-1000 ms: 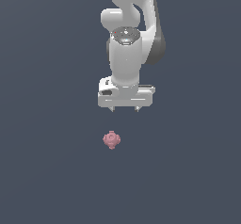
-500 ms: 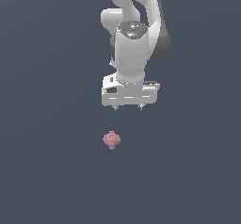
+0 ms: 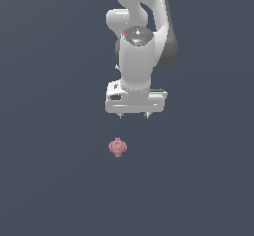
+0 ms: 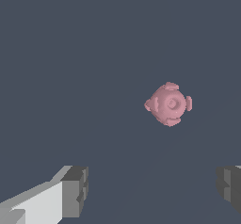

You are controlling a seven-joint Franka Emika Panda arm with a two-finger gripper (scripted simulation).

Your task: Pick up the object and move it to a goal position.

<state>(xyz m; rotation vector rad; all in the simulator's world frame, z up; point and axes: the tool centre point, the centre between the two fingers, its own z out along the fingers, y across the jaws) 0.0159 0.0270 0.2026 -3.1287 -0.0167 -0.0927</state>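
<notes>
The object [image 3: 117,147] is a small pink knobbly lump lying on the dark grey floor, below the arm in the exterior view. My white gripper [image 3: 134,115] hangs above it and slightly toward the exterior view's right, well apart from it, pointing down. In the wrist view the object [image 4: 168,104] lies ahead of the two grey fingertips [image 4: 75,190], which stand wide apart with nothing between them; the gripper [image 4: 153,188] is open.
A flat dark grey floor [image 3: 49,180] fills both views. The white arm [image 3: 141,41] rises out of the top of the exterior view.
The arm has drawn a little toward the exterior view's right. The gripper stays open and the object has not moved.
</notes>
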